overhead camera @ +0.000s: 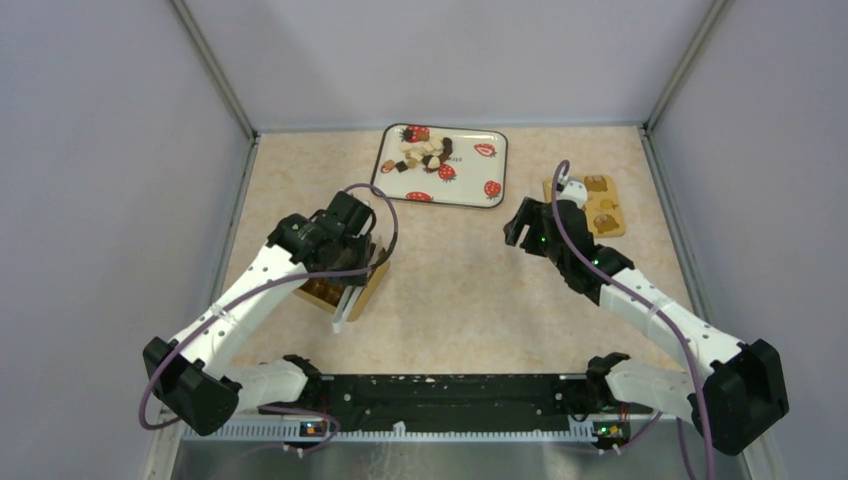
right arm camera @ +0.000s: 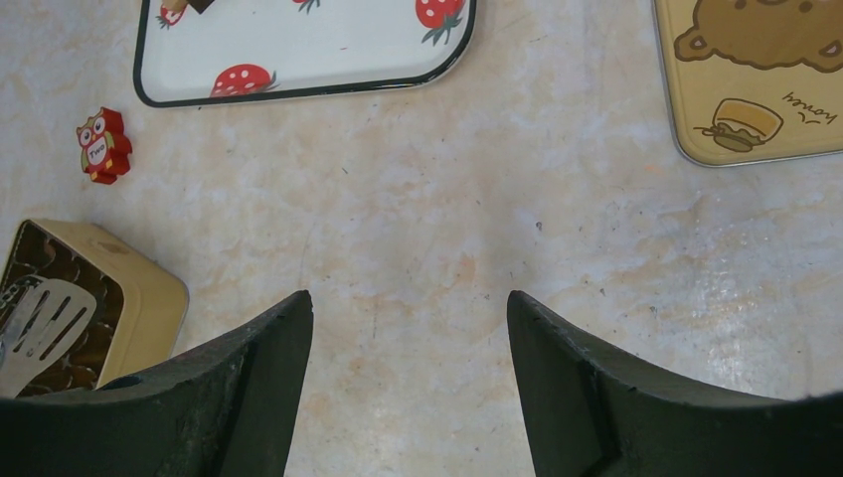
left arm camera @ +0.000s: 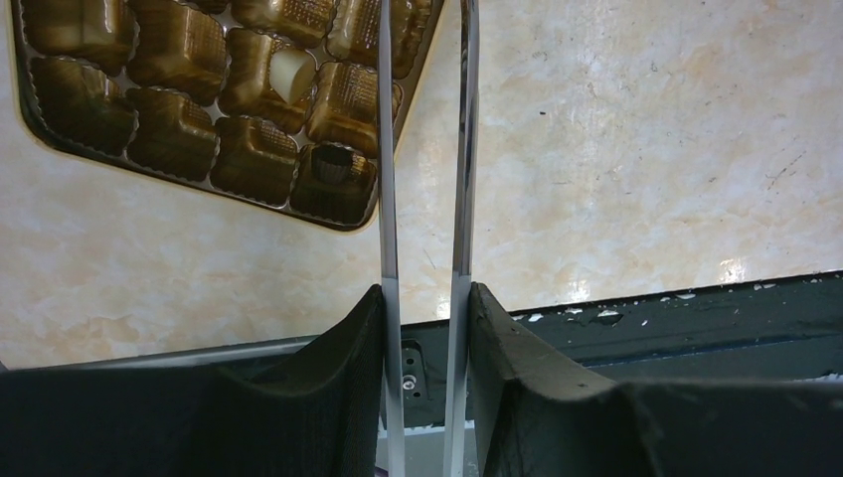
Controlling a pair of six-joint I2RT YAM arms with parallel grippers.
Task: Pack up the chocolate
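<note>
Nearest the bases, left side: left gripper (left arm camera: 424, 298) pinched narrow on a pair of tongs (left arm camera: 385, 199); blades run parallel between the pads with a slim gap, nothing visible in the part we can see; tips out of the wrist view.

Tongs hang over one corner of the box (right arm camera: 149, 298); gold cells mostly empty; we count one white piece (left arm camera: 291, 72) and one dark piece (left arm camera: 336, 169) seated, each in its own cell. We judge tongs are used because each piece is far smaller than a finger pad.

Right side, mid-table: right gripper (right arm camera: 408, 298) spread wide, holding nothing, over bare tabletop between box and lid (overhead camera: 600, 208); parked clear of the left arm's path, we suppose.

A small red owl (right arm camera: 102, 146) lies near the plate's corner; purpose unknown.

Far edge: plate (overhead camera: 470, 185) carries the chocolate (overhead camera: 425, 152) heaped toward its far left; the bulk is not yet packed. Lid lies flat, right of the plate, well apart from the box, leaving the cells open for filling.
</note>
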